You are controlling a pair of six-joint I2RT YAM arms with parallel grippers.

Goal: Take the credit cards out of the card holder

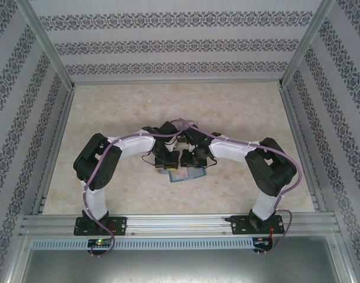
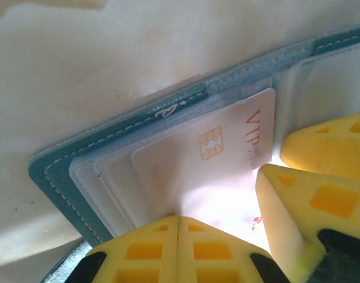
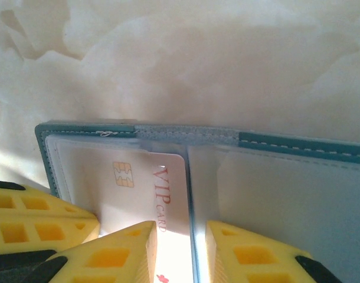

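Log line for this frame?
left gripper: shut, at card holder | right gripper: open, straddling VIP card edge | extraction: not yet done

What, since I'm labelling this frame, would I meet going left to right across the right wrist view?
left gripper → credit card marked VIP → centre fold of the card holder → its right-hand pocket

Counter [image 1: 168, 106], pale beige, marbled surface: one teal card holder [image 1: 192, 175] lying open and flat, centred toward the near edge.
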